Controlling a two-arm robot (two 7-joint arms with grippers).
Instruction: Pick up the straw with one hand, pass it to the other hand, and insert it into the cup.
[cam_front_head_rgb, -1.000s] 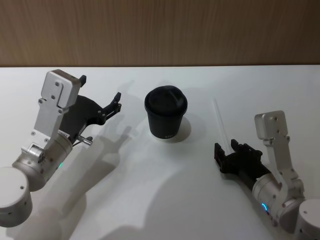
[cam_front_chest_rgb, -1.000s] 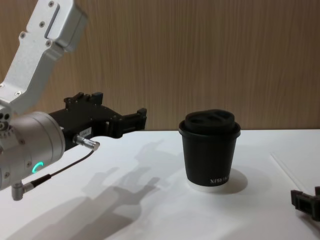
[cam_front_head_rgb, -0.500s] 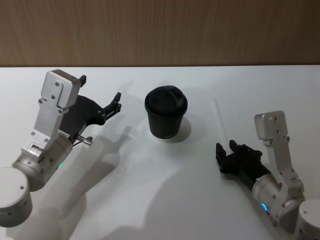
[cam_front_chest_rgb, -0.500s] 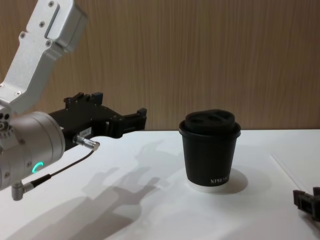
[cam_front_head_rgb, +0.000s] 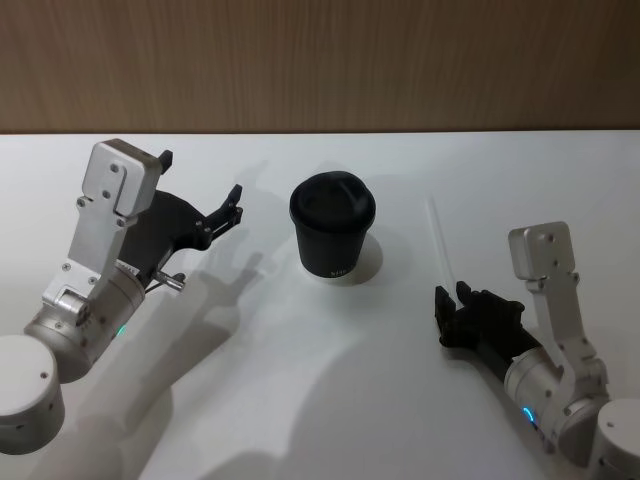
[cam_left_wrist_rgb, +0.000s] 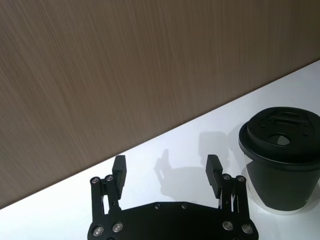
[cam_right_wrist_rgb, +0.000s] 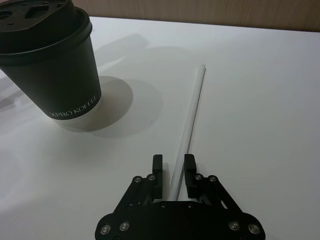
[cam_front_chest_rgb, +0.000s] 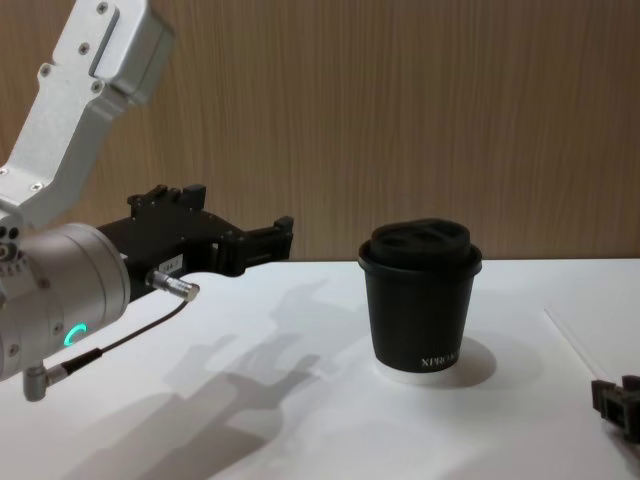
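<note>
straw, long, thin, straight and white (cam_front_head_rgb: 441, 245), is laid flat on the white worktop (cam_front_head_rgb: 300, 400). it is set to the right of a short matte black paper cup with a black domed lid (cam_front_head_rgb: 332, 240), well apart from it, and runs away from the robot. the cup is stood upright near the middle of the worktop; white lettering is seen low on its wall.

right pincer (cam_right_wrist_rgb: 173, 167): held low at the worktop, at the near end of the straw. the fingers are drawn narrowly together and the straw lies between them, not yet gripped. the far end of the straw is left resting on the worktop.

left pincer (cam_left_wrist_rgb: 166, 165): held above the worktop, left of the cup and apart from it. the fingers are spread wide and pointed toward the brown wooden wall (cam_front_head_rgb: 320, 60). a green ring light (cam_front_chest_rgb: 72, 335) is lit on the silver cylinder of the left arm.
</note>
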